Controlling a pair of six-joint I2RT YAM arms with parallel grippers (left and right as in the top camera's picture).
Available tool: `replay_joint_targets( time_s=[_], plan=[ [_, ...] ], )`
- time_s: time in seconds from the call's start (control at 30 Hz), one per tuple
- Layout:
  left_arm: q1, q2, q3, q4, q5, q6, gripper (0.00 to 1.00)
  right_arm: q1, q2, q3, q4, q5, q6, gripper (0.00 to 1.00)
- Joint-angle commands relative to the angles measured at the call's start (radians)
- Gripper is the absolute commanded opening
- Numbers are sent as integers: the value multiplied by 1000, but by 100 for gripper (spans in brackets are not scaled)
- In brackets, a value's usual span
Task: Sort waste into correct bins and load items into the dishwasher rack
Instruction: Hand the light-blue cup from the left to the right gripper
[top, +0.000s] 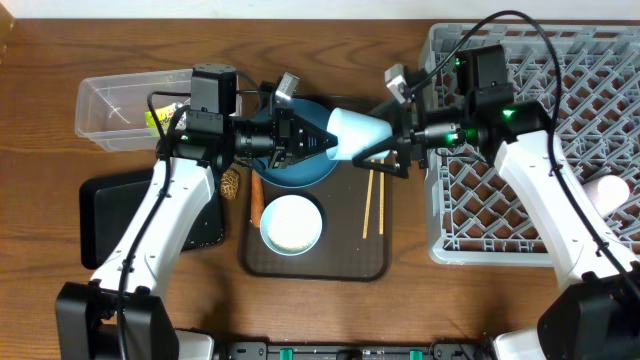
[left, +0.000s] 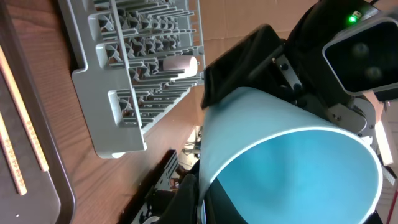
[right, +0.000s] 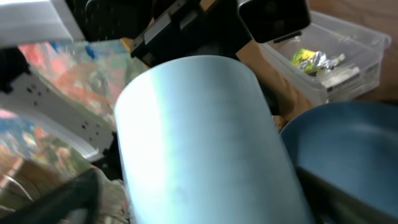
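- L gripper (top: 322, 143): jaws shut tight on rim of small light-blue bowl (top: 355, 130).
- Bowl is on its side, up in the air, above edge of dark blue bowl (top: 300, 172) on brown tray (top: 330, 262).
- R gripper (top: 386, 135): jaws wide, one each side of bowl's bottom end; can't tell if touching.

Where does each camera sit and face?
Overhead: above the table, straight down; left pincer and right pincer meet at the light-blue bowl over the brown tray.
Left wrist: along the held bowl toward the rack; own pincer barely shows.
Right wrist: past the bowl's outside to the dark blue bowl and clear tub; own pincer unclear.
Shared: both wrists see the bowl.
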Motion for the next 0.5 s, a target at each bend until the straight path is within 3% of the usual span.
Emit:
replay_joint_targets(
  time_s=[0.0,0.23,0.3,0.47],
  plan=[
    [-1,7,14,2,21,-2,6,16,5,10,-2,-5,-8,77],
    [-1,7,14,2,20,-2,6,16,5,10,2,30,-8,51],
    [-1,7,14,2,20,2,7,16,5,10,1,41,-8,48],
    [-1,7,14,-5,-12,101,24,13,5,10,0,133,42,47]
  ],
)
